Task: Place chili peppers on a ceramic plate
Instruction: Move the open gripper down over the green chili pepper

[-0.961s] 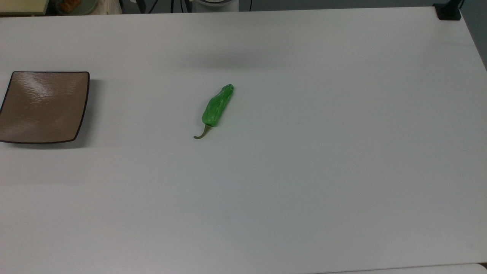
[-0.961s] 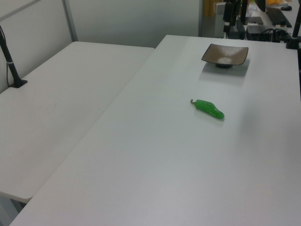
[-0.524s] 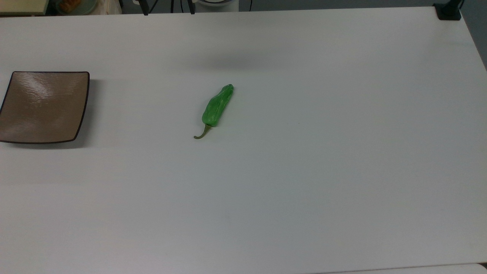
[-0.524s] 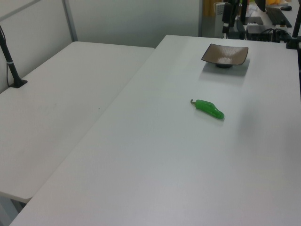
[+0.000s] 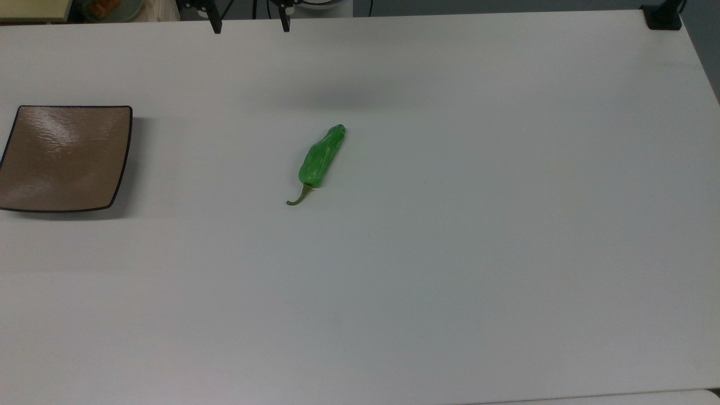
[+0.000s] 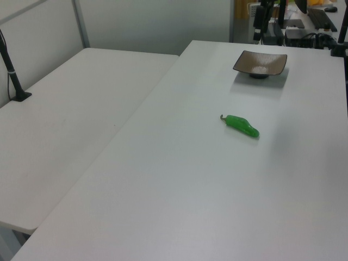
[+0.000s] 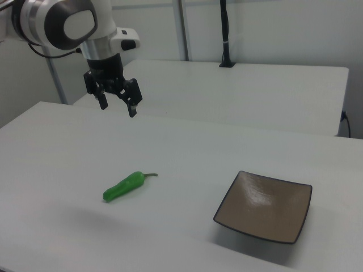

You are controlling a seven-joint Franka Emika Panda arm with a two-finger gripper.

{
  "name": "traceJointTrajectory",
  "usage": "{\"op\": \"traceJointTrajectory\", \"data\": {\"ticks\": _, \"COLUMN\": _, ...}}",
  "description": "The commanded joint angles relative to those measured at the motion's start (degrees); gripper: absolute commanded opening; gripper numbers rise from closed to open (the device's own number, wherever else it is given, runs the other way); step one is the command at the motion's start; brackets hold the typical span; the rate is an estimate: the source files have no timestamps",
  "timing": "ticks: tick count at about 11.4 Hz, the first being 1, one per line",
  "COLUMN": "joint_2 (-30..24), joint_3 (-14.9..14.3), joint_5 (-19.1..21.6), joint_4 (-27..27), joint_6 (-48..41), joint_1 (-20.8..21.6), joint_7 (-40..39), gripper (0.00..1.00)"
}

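Pepper [image 7: 124, 186] is lying well apart from plate [image 7: 264, 205], gripper [image 7: 117, 106] hanging spread above; glossy skin risking slip if pinched off-centre.

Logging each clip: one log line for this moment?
claw: open, above table | pepper: on table, untouched | plate: empty

White worktop [image 5: 450, 253] noted, with a second white table [image 6: 70, 119] abutting it on the left view's left, a black clamp post [image 6: 13, 76] fixed at that table's edge, and a black mount [image 5: 664, 17] at the top view's upper right corner.
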Motion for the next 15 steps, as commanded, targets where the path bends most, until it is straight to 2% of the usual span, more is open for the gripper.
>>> {"op": "traceJointTrajectory", "data": {"ticks": 1, "joint_2": -0.2, "joint_3": 0.7, "joint_5": 2.1, "joint_4": -3.9, "joint_6": 5.1, "joint_1": -0.1, "joint_7": -0.9, "gripper": 1.00}}
{"op": "traceJointTrajectory", "data": {"ticks": 5, "joint_2": -0.1, "joint_3": 2.9, "joint_5": 2.9, "joint_4": -11.8, "joint_6": 14.1, "joint_1": -0.2, "joint_7": -0.4, "gripper": 1.00}}
{"op": "traceJointTrajectory", "data": {"ticks": 8, "joint_2": 3.9, "joint_3": 3.9, "joint_5": 2.9, "joint_4": -13.0, "joint_6": 14.8, "joint_1": 0.2, "joint_7": -0.4, "gripper": 1.00}}
{"op": "traceJointTrajectory", "data": {"ticks": 12, "joint_2": 8.2, "joint_3": 5.4, "joint_5": 3.2, "joint_4": -16.5, "joint_6": 21.3, "joint_1": 0.3, "joint_7": -0.3, "gripper": 1.00}}
{"op": "traceJointTrajectory", "data": {"ticks": 15, "joint_2": 11.1, "joint_3": 5.4, "joint_5": 3.5, "joint_4": -17.4, "joint_6": 22.8, "joint_1": 0.3, "joint_7": -0.1, "gripper": 1.00}}
